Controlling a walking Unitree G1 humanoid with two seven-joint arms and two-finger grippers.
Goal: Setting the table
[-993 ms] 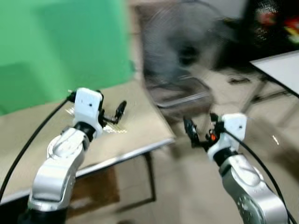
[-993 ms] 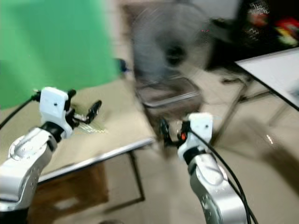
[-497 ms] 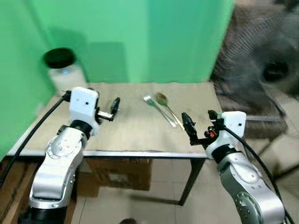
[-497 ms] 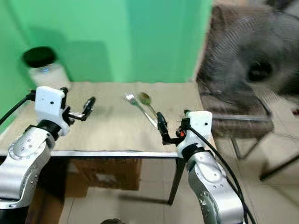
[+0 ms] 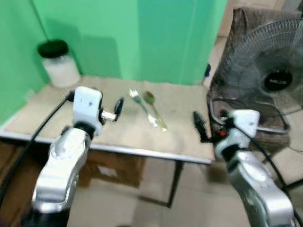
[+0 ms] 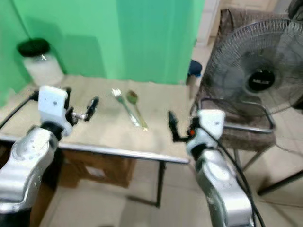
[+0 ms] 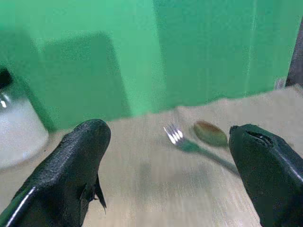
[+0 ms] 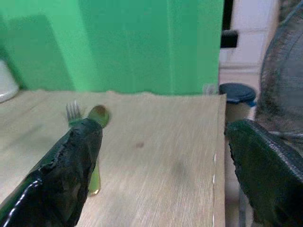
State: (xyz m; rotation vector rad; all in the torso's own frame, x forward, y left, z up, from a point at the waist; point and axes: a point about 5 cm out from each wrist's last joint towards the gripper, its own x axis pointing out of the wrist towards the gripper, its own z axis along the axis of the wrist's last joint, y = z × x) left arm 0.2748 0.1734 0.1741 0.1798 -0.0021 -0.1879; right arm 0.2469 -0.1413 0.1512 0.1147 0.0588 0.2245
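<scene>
Left gripper [image 5: 117, 108] is hovering with fingers spread over bare table [image 5: 184, 106] — the path ahead to the fork [image 5: 140, 105] and spoon [image 5: 154, 106] is lying open. A jar [image 5: 57, 64] is standing beyond it, by the green wall. Right gripper [image 5: 199, 126] is hanging at the table's edge — a fan [image 5: 265, 82] is crowding its outer side.

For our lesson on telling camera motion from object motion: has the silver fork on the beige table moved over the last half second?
No. The silver fork lies beside the spoon on the beige table, as before, near the table's middle. The whole picture shifted, so the camera moved.
</scene>
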